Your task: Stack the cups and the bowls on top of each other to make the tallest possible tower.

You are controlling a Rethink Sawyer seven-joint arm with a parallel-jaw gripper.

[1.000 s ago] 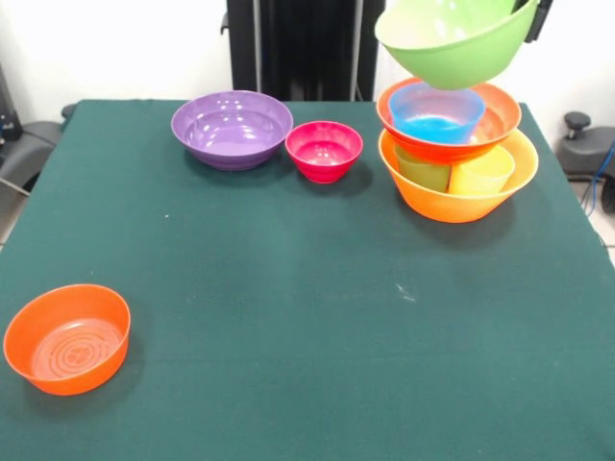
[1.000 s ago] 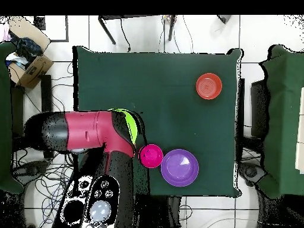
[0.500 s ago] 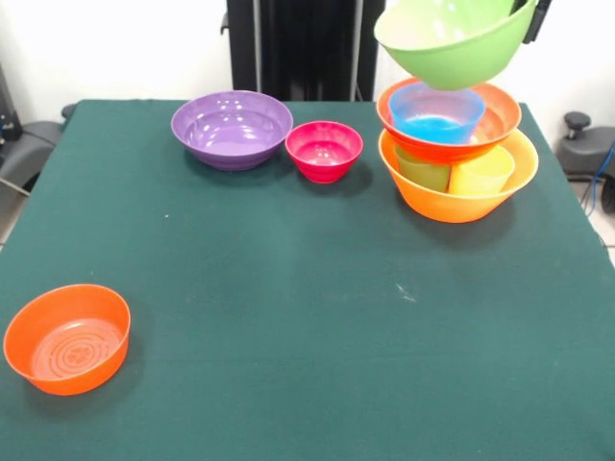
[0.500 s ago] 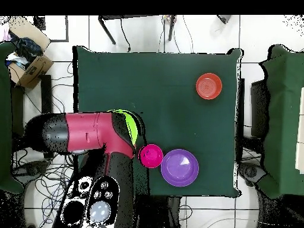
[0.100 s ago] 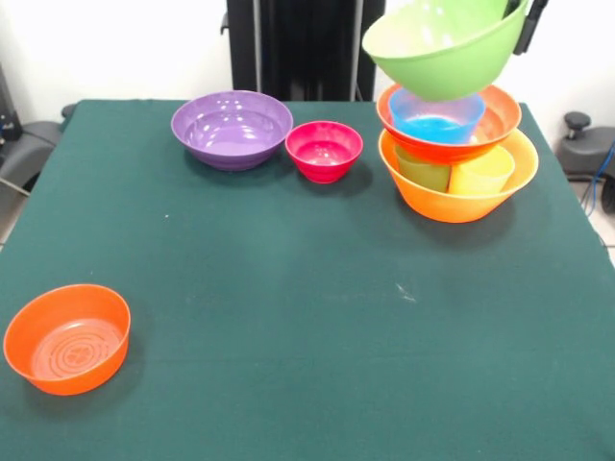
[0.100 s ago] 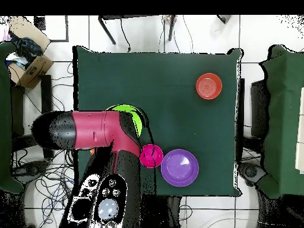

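Lime green bowl [image 5: 444, 45] hangs tilted above tower [image 5: 457, 154] (overhead, arm [image 6: 89, 130] hides tower and part of bowl); gripper's grip unclear.

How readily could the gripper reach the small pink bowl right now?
Probably not at once: the gripper carries the lime green bowl over the tower. The small pink bowl itself stands uncovered beside the purple bowl.

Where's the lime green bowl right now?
Front view: the lime green bowl hangs tilted at top right, just above the small blue bowl in the stack.
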